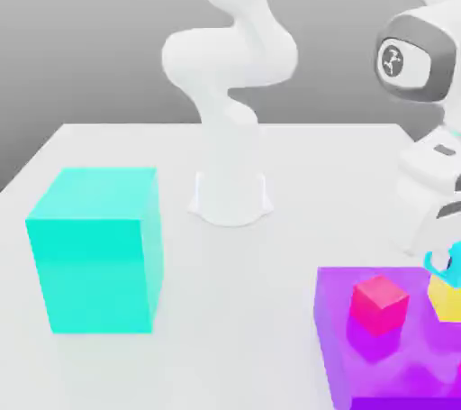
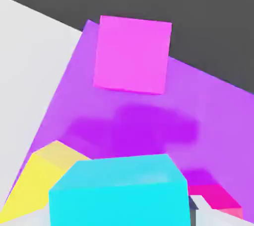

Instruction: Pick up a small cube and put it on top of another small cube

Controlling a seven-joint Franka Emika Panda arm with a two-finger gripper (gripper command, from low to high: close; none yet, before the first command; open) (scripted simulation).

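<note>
The small cyan cube hangs at the exterior view's right edge, partly hidden by the fingers of my gripper, which is shut on it. It hovers just above the small yellow cube, which rests on a purple platform. In the hand view the cyan cube looms close, overlapping part of the yellow cube beneath it. I cannot tell whether the two cubes touch.
A small pink cube sits on the same platform, to the exterior view's left of the yellow one; it also appears in the hand view. A large cyan block stands on the white table at the left. The arm's base is at mid-table.
</note>
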